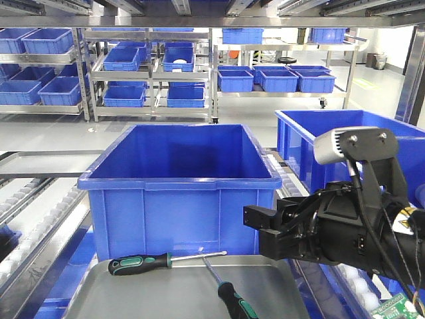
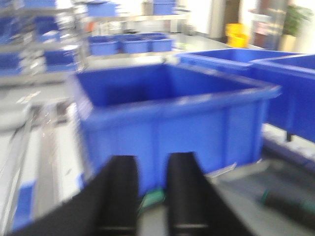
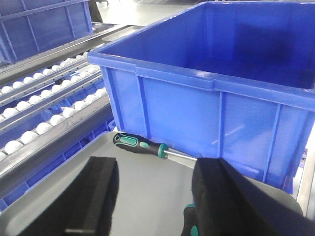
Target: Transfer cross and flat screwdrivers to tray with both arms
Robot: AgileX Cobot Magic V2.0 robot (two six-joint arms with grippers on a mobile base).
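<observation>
Front view: both screwdrivers (image 1: 166,260) lie on the tray (image 1: 166,296)

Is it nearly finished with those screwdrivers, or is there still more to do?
It looks nearly finished. Both screwdrivers, one lying flat and the other angled, already lie on the grey tray. The right gripper is open and holding nothing; the left gripper also appears empty. Nothing visible remains to move.

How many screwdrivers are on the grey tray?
2. One green-and-black handled screwdriver lies along the far edge of the dull grey metal tray, beside the big blue plastic bin. The other screwdriver lies angled nearer the camera, its handle partly cut off.
</observation>
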